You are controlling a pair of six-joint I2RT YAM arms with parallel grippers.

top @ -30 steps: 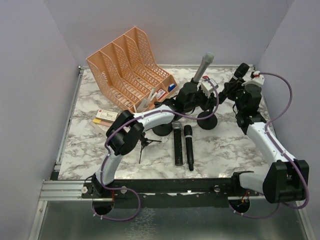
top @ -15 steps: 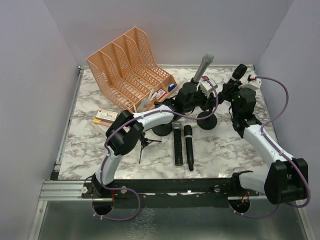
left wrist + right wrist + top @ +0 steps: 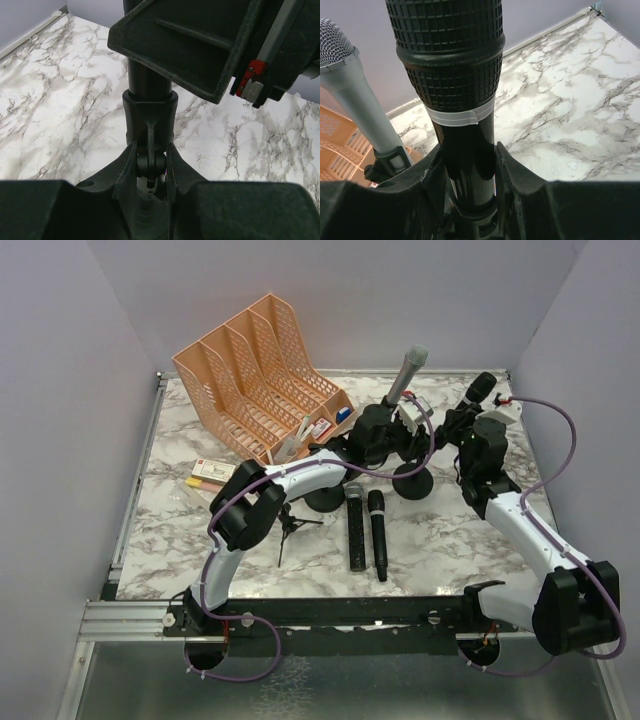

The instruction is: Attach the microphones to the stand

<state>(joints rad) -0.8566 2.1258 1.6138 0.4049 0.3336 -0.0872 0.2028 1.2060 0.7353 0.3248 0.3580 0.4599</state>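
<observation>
My left gripper [image 3: 383,440] is shut on the pivot joint [image 3: 150,167] of a black stand [image 3: 413,482]; its jaws pinch the joint from both sides below the post [image 3: 149,80]. A silver-grey microphone [image 3: 405,370] stands tilted in another stand's clip and also shows in the right wrist view [image 3: 350,85]. My right gripper [image 3: 468,420] is shut on an all-black microphone [image 3: 480,390], head up, with a white tape band [image 3: 460,116]. Its lower end is in the clip of the stand my left gripper holds. A silver-grille microphone [image 3: 355,525] and a black microphone [image 3: 377,532] lie side by side on the table.
An orange mesh file organizer [image 3: 255,375] stands at the back left, with small items at its front. A flat packet [image 3: 210,474] and a small black tripod [image 3: 290,523] lie left of centre. A second round stand base [image 3: 323,500] sits under my left arm. Walls close in on three sides.
My right gripper has shifted slightly left towards the stand with the black microphone still in it. My left gripper has stayed on the stand joint.
</observation>
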